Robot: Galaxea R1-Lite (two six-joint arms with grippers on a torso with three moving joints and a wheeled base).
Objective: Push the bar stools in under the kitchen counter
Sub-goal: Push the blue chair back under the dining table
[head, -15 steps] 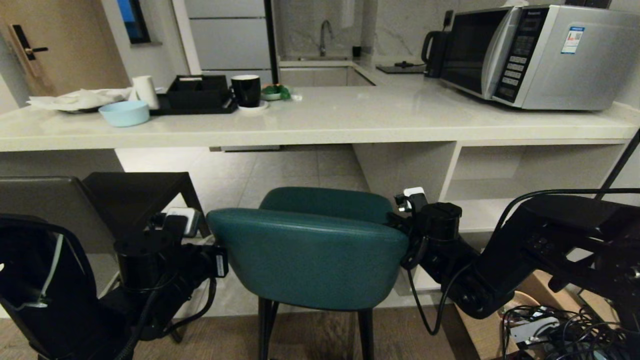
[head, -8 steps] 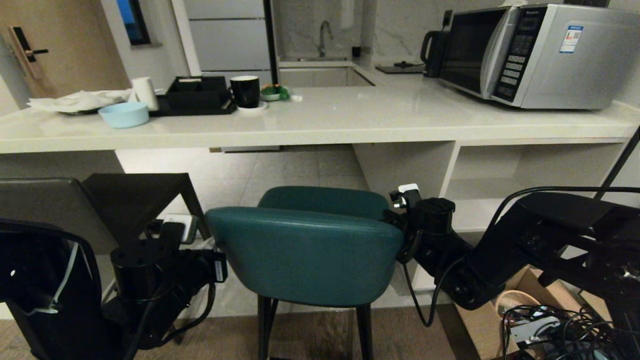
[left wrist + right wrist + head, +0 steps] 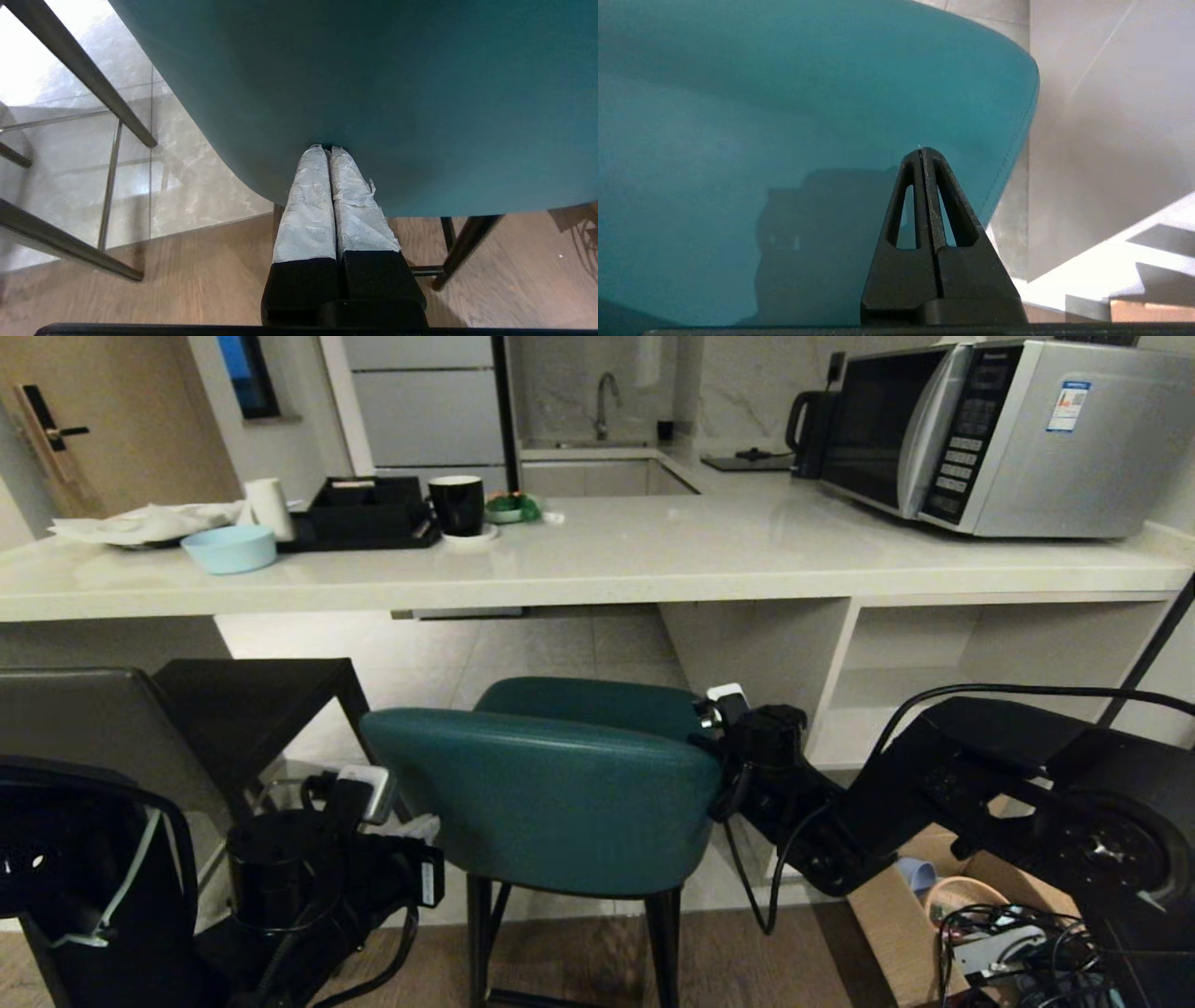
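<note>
Teal stool (image 3: 541,798) backrest faces away from counter (image 3: 653,555).

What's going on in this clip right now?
The robot is pushing the teal bar stool toward the kitchen counter. Both grippers are shut and set against the back of its backrest: the left gripper low on the robot's left side, the right gripper near the right edge. The stool's seat is not yet under the slab. The dark grey bar stool stands to the left, untouched.

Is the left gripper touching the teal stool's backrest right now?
Touching. In the left wrist view the shut left gripper has its fingertips pressed against the teal stool backrest, no gap visible.
</note>
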